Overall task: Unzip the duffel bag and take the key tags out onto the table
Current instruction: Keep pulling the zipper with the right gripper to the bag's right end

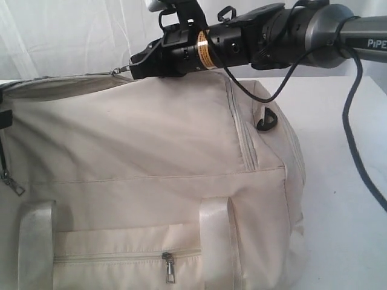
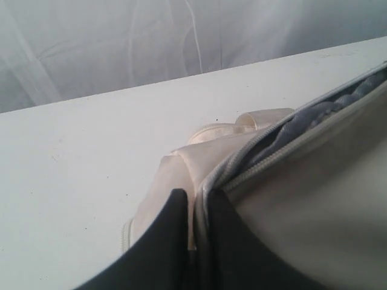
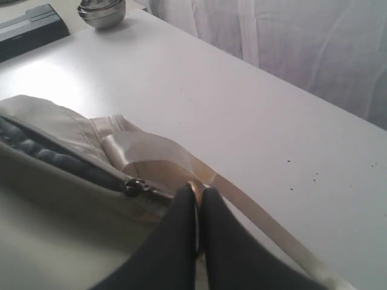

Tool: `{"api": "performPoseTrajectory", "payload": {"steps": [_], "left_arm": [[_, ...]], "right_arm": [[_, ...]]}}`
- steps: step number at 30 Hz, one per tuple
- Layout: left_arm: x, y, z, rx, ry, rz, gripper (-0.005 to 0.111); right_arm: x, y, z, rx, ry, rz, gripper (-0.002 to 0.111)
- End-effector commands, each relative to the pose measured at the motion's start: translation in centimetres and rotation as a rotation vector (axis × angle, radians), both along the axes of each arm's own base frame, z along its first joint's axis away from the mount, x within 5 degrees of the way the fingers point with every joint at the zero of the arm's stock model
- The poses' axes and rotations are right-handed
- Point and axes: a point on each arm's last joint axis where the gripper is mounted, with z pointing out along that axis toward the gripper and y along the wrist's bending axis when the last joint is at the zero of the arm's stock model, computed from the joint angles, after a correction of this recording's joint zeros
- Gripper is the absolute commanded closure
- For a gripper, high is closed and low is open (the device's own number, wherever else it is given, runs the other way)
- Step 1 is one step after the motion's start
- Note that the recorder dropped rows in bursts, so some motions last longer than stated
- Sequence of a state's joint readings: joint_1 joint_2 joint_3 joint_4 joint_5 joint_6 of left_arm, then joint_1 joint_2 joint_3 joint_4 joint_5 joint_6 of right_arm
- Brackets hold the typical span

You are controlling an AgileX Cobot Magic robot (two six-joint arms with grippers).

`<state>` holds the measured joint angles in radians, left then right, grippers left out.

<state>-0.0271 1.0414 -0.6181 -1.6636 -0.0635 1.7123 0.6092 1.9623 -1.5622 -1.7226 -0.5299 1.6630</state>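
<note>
Pulling the zip open is the step I am on. My right claw (image 3: 196, 202) is squeezed shut on the zipper pull (image 3: 151, 192). My left claw (image 2: 196, 208) pinches the end of the duffel bag (image 1: 151, 133) to hold it steady. Next I must drag the pull along the top. The bag sits on the white table (image 1: 338, 181), big, cream and soft, with dark lining (image 2: 302, 124) peeking out. I cannot see the key tags.

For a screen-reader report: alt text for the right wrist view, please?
The shut right gripper pinches the zipper pull of a cream duffel bag, its zipper partly open onto dark lining. A pale strap trails across the white table; metal bowls sit beyond.
</note>
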Motion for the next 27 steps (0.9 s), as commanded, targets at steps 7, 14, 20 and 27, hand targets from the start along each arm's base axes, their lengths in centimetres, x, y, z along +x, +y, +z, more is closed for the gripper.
{"api": "performPoseTrajectory", "payload": {"steps": [7, 14, 20, 27], "left_arm": [[-0.5, 3.1, 0.2, 0.030, 0.024, 0.312, 0.107], [-0.5, 3.1, 0.2, 0.028, 0.024, 0.313, 0.107], [-0.5, 3.1, 0.2, 0.028, 0.024, 0.313, 0.107], [-0.6, 3.5, 0.1, 0.001, 0.031, 0.375, 0.107]], "right_arm": [[3.5, -5.9, 1.0, -0.009, -0.027, -0.194, 0.108], [4.3, -9.2, 2.8, 0.017, -0.044, -0.231, 0.108], [5.1, -11.7, 3.2, 0.039, -0.019, -0.256, 0.108], [6.2, -15.5, 1.6, 0.015, 0.021, -0.355, 0.108]]}}
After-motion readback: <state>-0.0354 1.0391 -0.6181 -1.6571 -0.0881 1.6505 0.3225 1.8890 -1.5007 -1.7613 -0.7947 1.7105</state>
